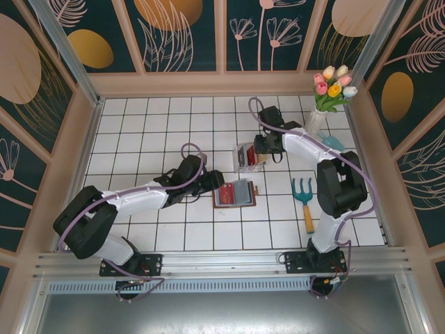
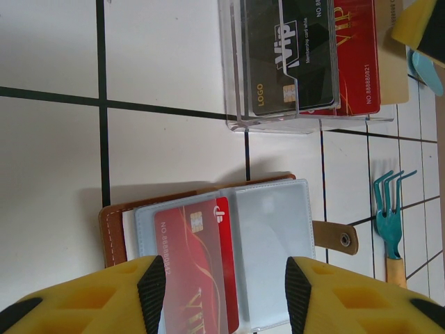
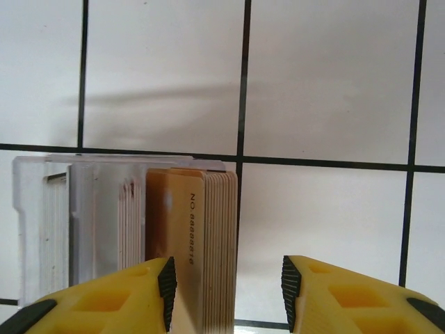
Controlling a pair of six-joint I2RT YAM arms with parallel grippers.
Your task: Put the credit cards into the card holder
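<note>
Credit cards (image 3: 212, 236), thin stiff plastic rectangles, in two places on the glossy white worktop (image 1: 153, 125) of square tiles with dark grout lines.

Left gripper (image 2: 226, 292), blocky yellow fingers with black pads, jaws apart and clamping nothing, poised just above one end of the small brown leather-like folding card holder (image 2: 111, 233).

Right gripper (image 3: 226, 292), same build, jaws apart around the top edges of the upright stack, cards close against one pad, bare tile visible beside the other.

Clear plastic tray (image 2: 234, 83), boxy and transparent, near the card holder on its far side, not touching it. Packed with cards on edge, a black card (image 2: 292, 56) with white and gold lettering in front of a red VIP card (image 2: 358, 62).

Card holder open and flat near the middle of the worktop, with soft transparent sleeves and a short brown strap with metal snap (image 2: 337, 239) jutting from one side.

Red chip card (image 2: 198, 264) with gold swirls, tucked in one clear sleeve, directly between the left gripper's fingers.
</note>
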